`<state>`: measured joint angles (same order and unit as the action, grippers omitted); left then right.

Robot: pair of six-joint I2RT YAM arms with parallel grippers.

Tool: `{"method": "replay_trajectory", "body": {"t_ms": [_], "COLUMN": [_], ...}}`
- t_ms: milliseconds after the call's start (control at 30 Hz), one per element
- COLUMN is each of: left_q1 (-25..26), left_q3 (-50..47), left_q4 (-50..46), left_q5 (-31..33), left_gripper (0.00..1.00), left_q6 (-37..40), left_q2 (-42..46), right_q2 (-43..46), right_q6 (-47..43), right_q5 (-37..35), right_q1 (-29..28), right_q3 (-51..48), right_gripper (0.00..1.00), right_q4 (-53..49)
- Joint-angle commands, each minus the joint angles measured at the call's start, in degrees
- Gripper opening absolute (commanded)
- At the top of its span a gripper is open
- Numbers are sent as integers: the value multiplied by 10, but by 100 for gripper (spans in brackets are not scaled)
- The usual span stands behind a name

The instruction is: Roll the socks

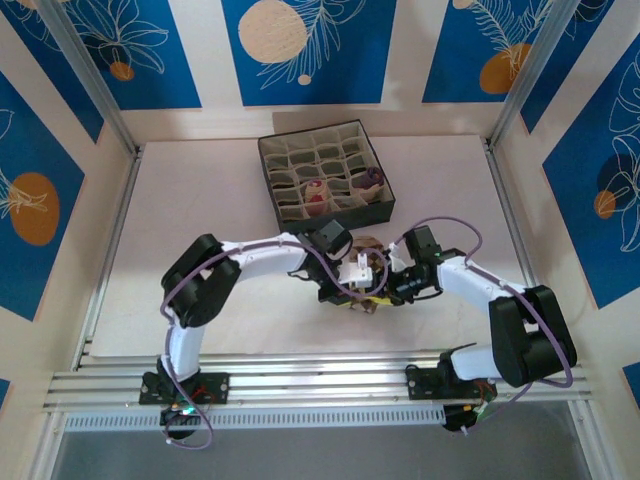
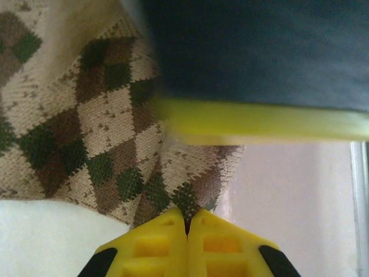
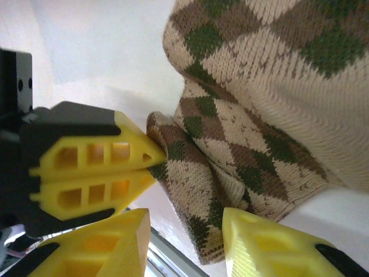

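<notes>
A brown-cream diamond-patterned sock lies on the white table between my two grippers. In the left wrist view my left gripper is shut, pinching a fold of this sock. The right wrist view shows the same left gripper biting the sock's folded edge from the left. My right gripper stands open with its yellow fingertips either side of the sock's lower end, not pressing it. From above, both grippers meet near the table's front middle. Two rolled socks, one beige with maroon and one dark purple, sit in compartments.
The grey fabric compartment box stands at the back middle of the table, beyond the grippers. A metal rail runs along the near edge, close below the sock. Aluminium posts and patterned walls close in the sides.
</notes>
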<state>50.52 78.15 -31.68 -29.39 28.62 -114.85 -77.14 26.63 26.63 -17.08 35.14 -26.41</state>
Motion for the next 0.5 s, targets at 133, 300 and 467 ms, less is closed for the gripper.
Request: {"method": "replay_trajectory", "body": {"t_ms": [133, 300, 467], "left_q1": [-21, -21, -26], "left_q3": [38, 16, -17], "left_q4": [-79, -46, 10], "left_q5": [-98, -90, -71], "left_gripper": [0, 0, 3], "left_q6": [-80, -85, -106], "left_q2": [-46, -32, -13], "right_q2": [-24, -65, -94], "right_q6": [22, 35, 32], "right_q5": [-8, -46, -69], "right_q1": [-19, -25, -30], "right_q3": [-7, 14, 30], "right_gripper": [37, 20, 3], "right_q4": [25, -1, -41]}}
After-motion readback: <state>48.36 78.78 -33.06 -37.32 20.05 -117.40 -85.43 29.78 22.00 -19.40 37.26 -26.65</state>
